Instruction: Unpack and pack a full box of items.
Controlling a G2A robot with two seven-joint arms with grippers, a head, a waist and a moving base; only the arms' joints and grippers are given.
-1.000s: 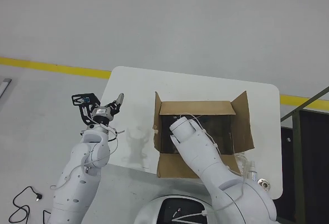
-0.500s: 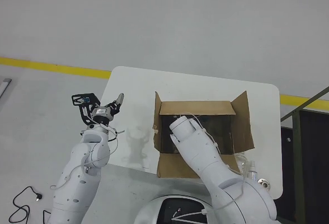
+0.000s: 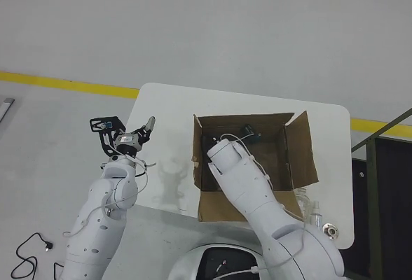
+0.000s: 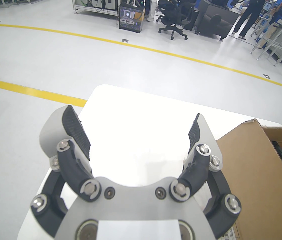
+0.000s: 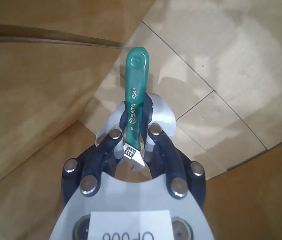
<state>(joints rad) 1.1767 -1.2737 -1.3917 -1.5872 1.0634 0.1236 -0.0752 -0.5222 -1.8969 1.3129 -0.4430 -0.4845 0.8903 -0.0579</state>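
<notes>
Table [image 3: 169, 105]: white, smooth top, rounded corners.

Cardboard box [image 3: 301, 150]: brown corrugated board with the right flap folded outward. It stands near the middle of the table and reaches toward the near edge. The box floor [image 5: 231, 58] is plain board crossed by the straight seams of the bottom flaps.

Right gripper [image 5: 137, 111]: down inside the box, close to its left wall. The fingers are drawn in tight on an adjustable wrench [image 5: 136, 76], gripped on the handle near the head. The handle is glossy green and rounded at the end, with a small hole there. It points toward an inner corner where the floor meets the walls. The head is bare metal with a knurled adjuster and lies back between the black finger links. Cannot tell whether the handle tip touches the floor.

Left gripper [image 4: 133, 123]: spread wide and holding nothing. It hovers at the left edge of the table, well apart from the box. The finger shells are curved silver metal, and the pads [image 4: 77, 133] are black ribbed rubber.
</notes>
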